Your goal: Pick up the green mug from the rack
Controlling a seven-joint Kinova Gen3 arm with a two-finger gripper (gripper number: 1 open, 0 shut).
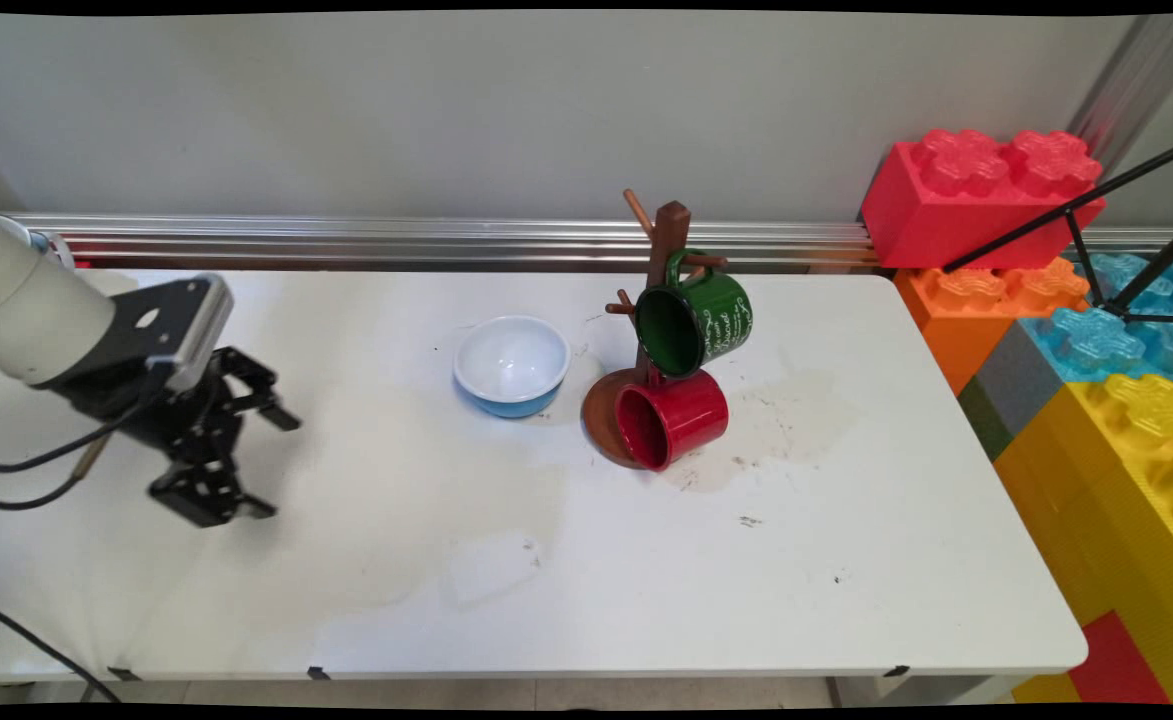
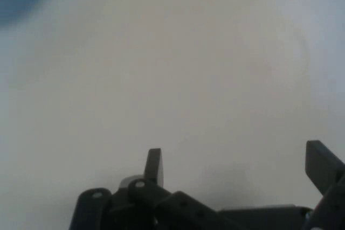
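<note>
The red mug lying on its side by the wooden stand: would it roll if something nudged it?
Probably a little: the red mug lies on its round side. The stand's base beside it may block rolling that way. It looks glossy, so possibly slippery to grip.

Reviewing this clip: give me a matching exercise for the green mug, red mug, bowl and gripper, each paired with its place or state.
Things:
1. green mug
2. red mug
3. bowl
4. gripper

Places or states:
A. upright on the table, left of the mug tree
B. open, holding nothing, over the table's left part
C. hanging by its handle from an upper peg of the mug tree
D. low at the tree's base, mouth turned sideways

Pairs: 1-C, 2-D, 3-A, 4-B
</note>
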